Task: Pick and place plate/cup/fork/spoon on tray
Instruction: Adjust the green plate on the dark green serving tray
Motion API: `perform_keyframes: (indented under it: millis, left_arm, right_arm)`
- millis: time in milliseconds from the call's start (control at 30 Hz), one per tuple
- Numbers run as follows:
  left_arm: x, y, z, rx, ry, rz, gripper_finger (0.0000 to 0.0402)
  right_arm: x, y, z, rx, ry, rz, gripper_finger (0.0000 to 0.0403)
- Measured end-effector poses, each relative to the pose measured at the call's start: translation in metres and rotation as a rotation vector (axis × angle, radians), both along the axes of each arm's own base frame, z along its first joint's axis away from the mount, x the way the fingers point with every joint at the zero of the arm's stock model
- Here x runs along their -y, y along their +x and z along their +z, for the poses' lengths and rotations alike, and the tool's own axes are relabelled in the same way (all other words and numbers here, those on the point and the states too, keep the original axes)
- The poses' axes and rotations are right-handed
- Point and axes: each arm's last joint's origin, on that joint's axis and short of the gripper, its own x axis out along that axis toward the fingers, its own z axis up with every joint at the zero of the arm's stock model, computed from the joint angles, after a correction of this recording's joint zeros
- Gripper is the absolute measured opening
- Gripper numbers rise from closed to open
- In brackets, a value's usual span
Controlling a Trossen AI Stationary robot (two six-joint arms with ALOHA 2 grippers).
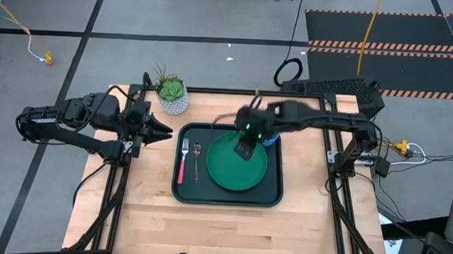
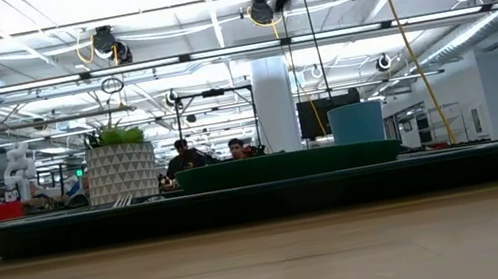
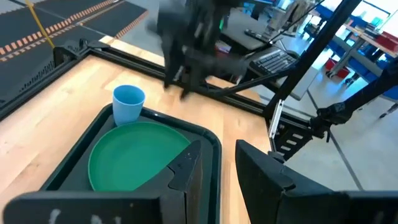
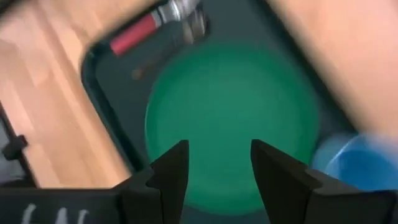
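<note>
The dark tray (image 1: 181, 192) lies in the middle of the table. On it rest the green plate (image 1: 240, 170), the pink-handled fork (image 1: 183, 165) and the silver spoon (image 1: 196, 162) at its left side, and the light-blue cup (image 3: 129, 103) upright at its far right corner. My right gripper (image 1: 244, 149) hangs open and empty above the plate (image 4: 230, 118). My left gripper (image 1: 165, 132) is open and empty, just left of the tray near the table's far left.
A white speckled plant pot (image 1: 172, 99) stands at the table's far edge, left of the tray. Bare wood lies toward the near edge (image 1: 229, 234). People show in the room behind in the low view (image 2: 181, 159).
</note>
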Motion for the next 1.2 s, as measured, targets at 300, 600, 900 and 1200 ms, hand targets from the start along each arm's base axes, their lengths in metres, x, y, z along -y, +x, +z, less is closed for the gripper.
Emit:
perform_keyframes:
  millis: [300, 600, 900, 1200]
  left_arm:
    - [0.0, 0.0, -0.002, -0.022, 0.028, -0.002, 0.0099]
    - [0.0, 0.001, -0.003, -0.025, 0.026, -0.01, 0.0099]
    - [0.001, 0.001, -0.003, -0.025, 0.025, -0.019, 0.0099]
    - [0.001, 0.001, -0.002, -0.024, 0.022, -0.018, 0.0099]
  right_arm:
    - [-0.024, -0.022, -0.117, -0.241, 0.495, -0.381, 0.0167]
    - [-0.02, -0.078, -0.162, -0.348, 0.508, -0.809, 0.0167]
    - [-0.014, -0.092, -0.152, -0.076, 0.473, -0.976, 0.0167]
    - [-0.014, -0.08, -0.171, -0.077, 0.471, -0.948, 0.0167]
